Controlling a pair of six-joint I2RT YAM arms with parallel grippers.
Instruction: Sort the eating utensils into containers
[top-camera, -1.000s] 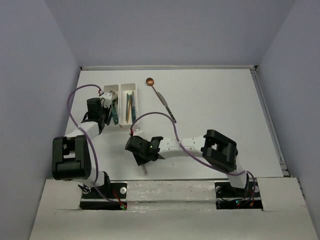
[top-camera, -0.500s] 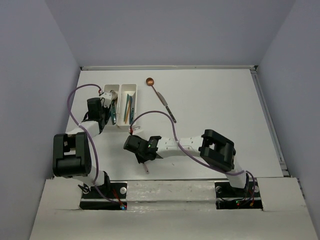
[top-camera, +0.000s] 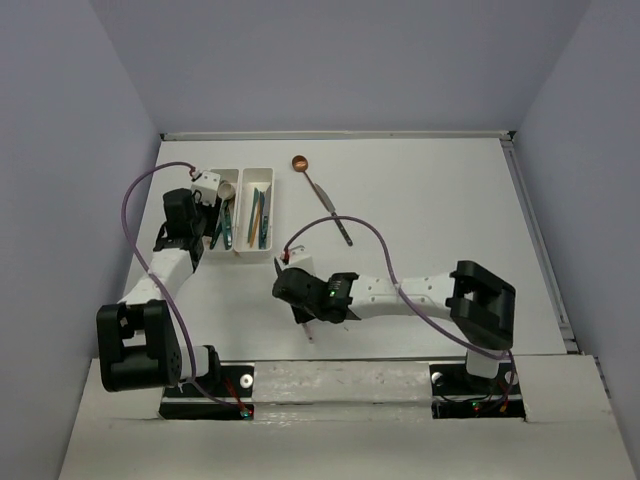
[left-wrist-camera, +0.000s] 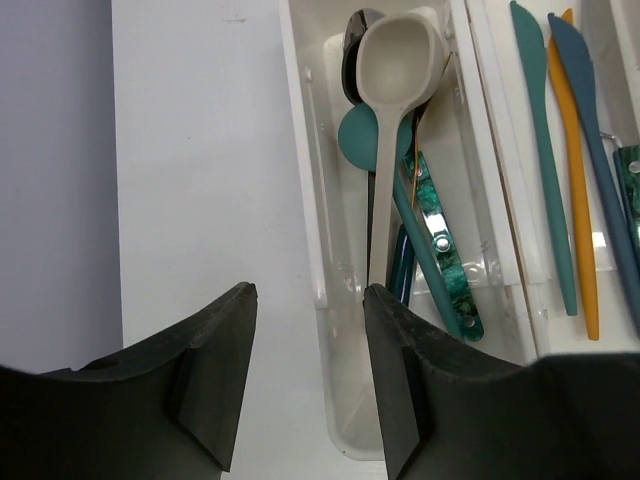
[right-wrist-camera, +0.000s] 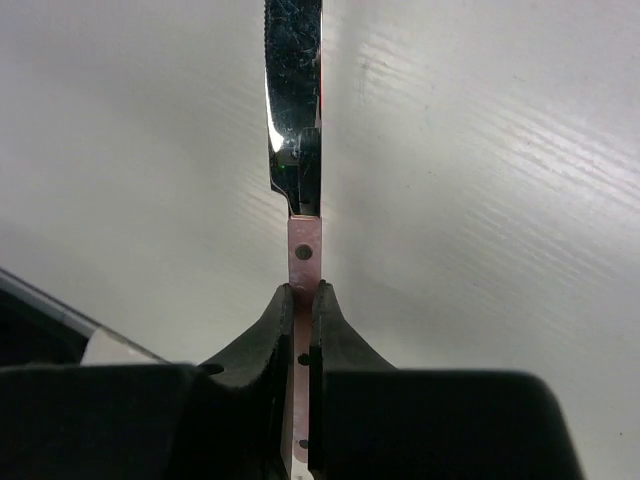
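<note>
Two white containers stand side by side at the back left, the left tray (top-camera: 210, 205) and the right tray (top-camera: 273, 210). The left tray (left-wrist-camera: 305, 180) holds a beige spoon (left-wrist-camera: 395, 60), a teal spoon and a green marbled handle (left-wrist-camera: 440, 240). In the right tray lie teal knives and an orange knife (left-wrist-camera: 575, 200). My left gripper (left-wrist-camera: 308, 300) hangs open and empty above the left tray's near left corner (top-camera: 200, 222). My right gripper (right-wrist-camera: 303, 295) is shut on the pink handle of a silver-bladed knife (right-wrist-camera: 293, 100), near the front middle (top-camera: 310, 318).
A copper spoon (top-camera: 300, 162) lies at the back, right of the trays. A slim grey utensil (top-camera: 342, 225) lies past its handle end. The purple left wall (left-wrist-camera: 50, 180) stands close beside the left tray.
My right gripper has shut on the pink-handled knife and shifted right with it. My left gripper has widened and risen over the left tray, leaving the utensils in it.
</note>
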